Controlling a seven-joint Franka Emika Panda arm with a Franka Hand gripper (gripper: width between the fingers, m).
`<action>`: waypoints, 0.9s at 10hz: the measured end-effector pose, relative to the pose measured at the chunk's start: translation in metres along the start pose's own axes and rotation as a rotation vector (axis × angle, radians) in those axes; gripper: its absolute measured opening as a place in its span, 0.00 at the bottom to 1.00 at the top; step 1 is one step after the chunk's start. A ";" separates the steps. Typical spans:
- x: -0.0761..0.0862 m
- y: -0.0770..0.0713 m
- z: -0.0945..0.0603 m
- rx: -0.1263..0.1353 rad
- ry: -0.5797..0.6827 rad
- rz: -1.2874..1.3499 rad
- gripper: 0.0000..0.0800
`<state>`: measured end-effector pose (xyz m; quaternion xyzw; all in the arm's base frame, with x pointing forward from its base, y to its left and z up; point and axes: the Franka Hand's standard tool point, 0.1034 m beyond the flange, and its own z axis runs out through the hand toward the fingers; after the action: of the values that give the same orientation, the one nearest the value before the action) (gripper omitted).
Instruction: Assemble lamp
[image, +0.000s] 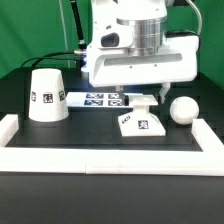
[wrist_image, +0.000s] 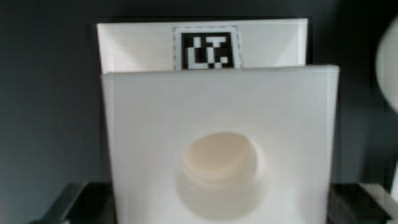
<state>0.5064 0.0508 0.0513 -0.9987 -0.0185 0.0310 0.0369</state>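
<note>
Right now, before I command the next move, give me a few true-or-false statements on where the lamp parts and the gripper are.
1. The shade stands wide end down at the exterior view's left. True.
2. The bulb is seated in the base. False: it lies apart from the base, toward the exterior view's right.
3. The gripper grips the base. True: the base fills the wrist view.
4. The shade sits on the marker board. False: it stands beside the board.
</note>
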 end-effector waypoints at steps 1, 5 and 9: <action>0.016 -0.002 -0.001 0.002 0.018 -0.003 0.67; 0.022 -0.003 -0.002 0.003 0.026 -0.007 0.67; 0.050 -0.016 -0.003 0.009 0.055 0.006 0.67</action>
<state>0.5561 0.0685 0.0521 -0.9990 -0.0145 0.0038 0.0418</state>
